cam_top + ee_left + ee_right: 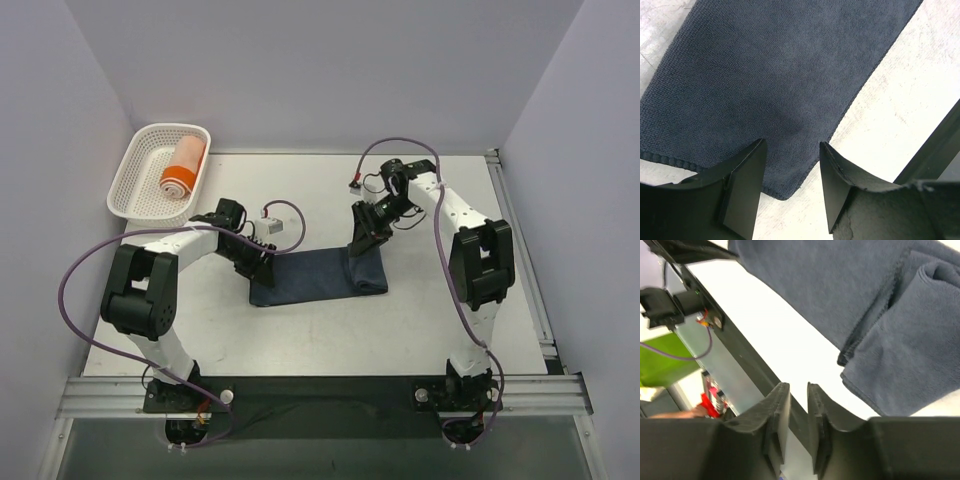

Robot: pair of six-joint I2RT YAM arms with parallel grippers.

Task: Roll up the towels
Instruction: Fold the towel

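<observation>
The navy towel [310, 278] has a roll started at its right end. Left gripper [790, 170] hovers half-open, empty, at its left corner; right gripper [797, 415], barely parted and empty, should regrip the roll.

no legible text, labels, brands or numbers on anything in view.

White plastic lattice basket [128, 182] at the far left corner of the pale surface [420, 330], close against the left wall [60, 120]. Silver metal rail [100, 397] across the near edge. Plain light walls behind and to the right.
</observation>
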